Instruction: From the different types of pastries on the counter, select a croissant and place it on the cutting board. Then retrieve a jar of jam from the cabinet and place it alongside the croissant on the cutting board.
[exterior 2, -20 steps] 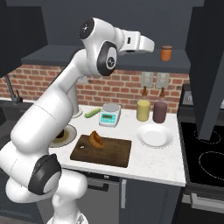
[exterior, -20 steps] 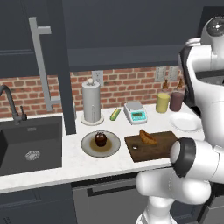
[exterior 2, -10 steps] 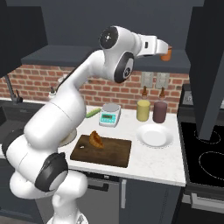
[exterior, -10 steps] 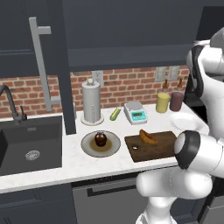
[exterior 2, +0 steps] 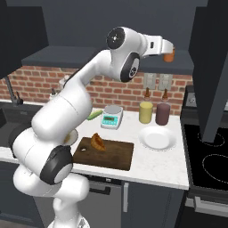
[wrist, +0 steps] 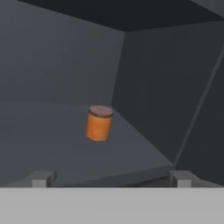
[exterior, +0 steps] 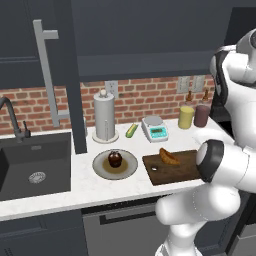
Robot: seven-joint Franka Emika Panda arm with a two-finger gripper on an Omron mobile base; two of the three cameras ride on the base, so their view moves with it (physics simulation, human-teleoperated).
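Orange jam jar point(wrist: 99, 123) stands near the front of the cabinet shelf point(wrist: 52, 144), and we fear our wide-open, empty claw point(wrist: 111, 177) could topple it.

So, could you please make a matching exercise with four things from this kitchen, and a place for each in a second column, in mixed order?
Things:
1. croissant
2. jam jar
3. chocolate pastry
4. kitchen scale

Places:
A. inside the open cabinet, in front of the pincer
B. on the grey plate near the sink
C. on the cutting board
D. on the counter by the brick wall

Pairs: 1-C, 2-A, 3-B, 4-D
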